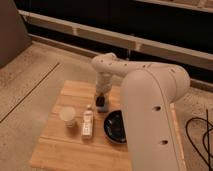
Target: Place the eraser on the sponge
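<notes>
My gripper [101,98] hangs from the white arm over the middle of the wooden table [55,145], pointing down. Right under its tip is a small dark block, the eraser [102,102]. It sits directly over the blue-grey sponge [103,108], whose edge shows just below it. I cannot tell whether the eraser rests on the sponge or is still held.
A white oblong bottle [87,123] lies left of the sponge, and a white cup [68,116] stands further left. The black round bowl [115,126] sits to the front right, partly behind my big white arm [150,110], which covers the table's right side.
</notes>
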Motion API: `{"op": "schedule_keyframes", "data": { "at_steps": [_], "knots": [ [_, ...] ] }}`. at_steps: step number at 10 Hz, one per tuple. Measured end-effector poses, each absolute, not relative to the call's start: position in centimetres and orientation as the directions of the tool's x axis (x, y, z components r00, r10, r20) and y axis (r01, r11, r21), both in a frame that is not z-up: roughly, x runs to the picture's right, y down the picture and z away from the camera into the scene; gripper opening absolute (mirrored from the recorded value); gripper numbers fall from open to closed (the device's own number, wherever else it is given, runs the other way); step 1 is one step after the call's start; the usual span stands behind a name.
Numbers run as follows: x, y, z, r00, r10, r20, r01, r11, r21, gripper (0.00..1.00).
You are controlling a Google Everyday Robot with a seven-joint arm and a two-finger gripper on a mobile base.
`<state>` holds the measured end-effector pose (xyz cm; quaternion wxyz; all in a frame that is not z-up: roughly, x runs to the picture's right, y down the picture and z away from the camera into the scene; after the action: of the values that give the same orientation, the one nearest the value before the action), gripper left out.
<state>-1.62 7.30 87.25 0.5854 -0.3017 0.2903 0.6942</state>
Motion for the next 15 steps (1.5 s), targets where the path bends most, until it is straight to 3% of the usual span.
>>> {"op": "schedule_keyframes", "data": {
  "at_steps": [11, 12, 15],
  "knots": [
    [-1.4, 8.9, 89.5, -0.138, 0.575, -0.806, -0.981, -0.191, 0.032, 0.01],
    [-1.4, 9.0, 89.6, -0.138, 0.572, -0.808, -0.981, -0.192, 0.031, 0.07],
    [-1.3, 9.1, 89.6, -0.134, 0.568, -0.812, -0.981, -0.193, 0.027, 0.39]
  ]
}}
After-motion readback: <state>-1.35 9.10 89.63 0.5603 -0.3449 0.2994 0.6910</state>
